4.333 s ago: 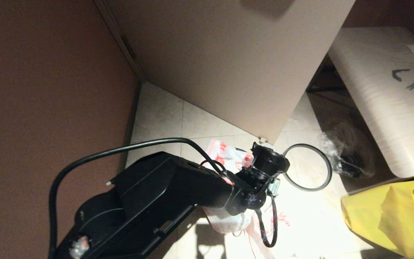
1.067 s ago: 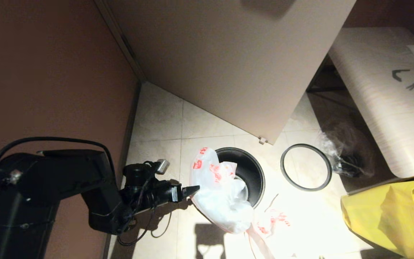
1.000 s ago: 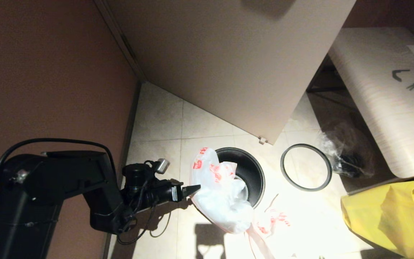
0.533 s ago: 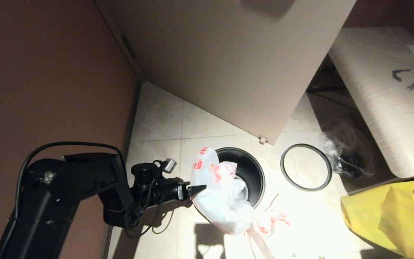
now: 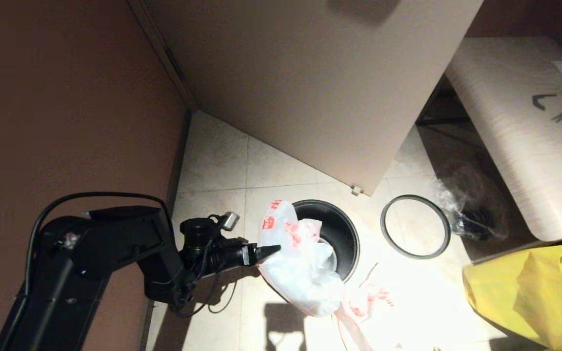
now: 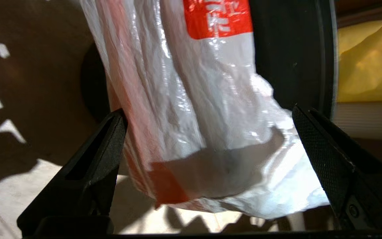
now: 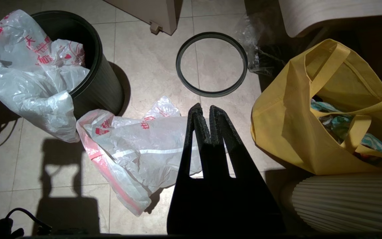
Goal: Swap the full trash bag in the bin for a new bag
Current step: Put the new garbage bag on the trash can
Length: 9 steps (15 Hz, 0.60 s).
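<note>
The black bin [image 5: 345, 229] stands on the tiled floor. The full trash bag [image 5: 295, 273], lumpy white film with red print, sits in it and hangs out over its left rim. My left gripper [image 5: 264, 252] is at the bin's left side, open. In the left wrist view its jaws [image 6: 209, 110] stand wide on either side of a hanging fold of that bag [image 6: 194, 99], not pinching it. The new bag [image 7: 138, 146] lies flat on the floor in front of the bin [image 7: 98, 83]. My right gripper [image 7: 206, 108] hangs shut above the new bag's edge, holding nothing.
The grey rim ring [image 5: 382, 226] lies on the floor right of the bin. Beyond it are a clear film bag [image 5: 466, 209] and a pale bench [image 5: 515, 136]. A yellow tote [image 5: 530, 292] stands at the right. A door panel [image 5: 310, 87] and a brown wall [image 5: 66, 122] close in behind and left.
Some seconds ago the left arm was over the bin; since then it has drawn back to the bin's left. Over the last second it edged right, towards the hanging bag.
</note>
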Motion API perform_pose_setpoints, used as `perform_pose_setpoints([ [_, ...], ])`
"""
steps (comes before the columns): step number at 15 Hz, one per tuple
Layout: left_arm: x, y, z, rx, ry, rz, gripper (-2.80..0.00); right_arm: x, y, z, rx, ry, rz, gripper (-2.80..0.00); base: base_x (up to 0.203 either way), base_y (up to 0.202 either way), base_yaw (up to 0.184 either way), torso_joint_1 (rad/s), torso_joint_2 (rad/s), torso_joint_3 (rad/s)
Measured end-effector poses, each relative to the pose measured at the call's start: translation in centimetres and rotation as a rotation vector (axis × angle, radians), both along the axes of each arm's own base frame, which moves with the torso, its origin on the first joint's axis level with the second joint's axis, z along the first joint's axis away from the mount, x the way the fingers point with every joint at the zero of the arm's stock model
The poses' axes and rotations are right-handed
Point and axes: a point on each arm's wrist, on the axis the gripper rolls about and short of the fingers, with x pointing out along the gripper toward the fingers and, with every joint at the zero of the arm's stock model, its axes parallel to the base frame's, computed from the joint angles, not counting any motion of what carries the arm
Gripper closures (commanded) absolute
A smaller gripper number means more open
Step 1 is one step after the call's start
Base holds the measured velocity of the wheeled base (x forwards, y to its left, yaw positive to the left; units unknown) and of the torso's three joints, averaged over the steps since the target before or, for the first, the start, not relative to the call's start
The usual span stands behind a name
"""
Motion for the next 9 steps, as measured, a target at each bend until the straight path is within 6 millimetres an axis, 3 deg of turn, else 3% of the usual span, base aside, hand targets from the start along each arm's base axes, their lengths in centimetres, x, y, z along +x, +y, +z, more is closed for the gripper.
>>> perform_pose_setpoints([
  [5, -0.9, 0.1, 1.2, -0.058, 0.005, -0.056, -2.80, 0.0, 0.0, 0.0, 0.000, 0.000, 0.000, 0.00, 0.000, 0.000, 0.000, 0.000, 0.00, 0.000],
  [9, -2.7, 0.5, 2.2, -0.067, 0.013, -0.078, -2.80, 0.0, 0.0, 0.0, 0.000, 0.000, 0.000, 0.00, 0.000, 0.000, 0.000, 0.000, 0.00, 0.000],
])
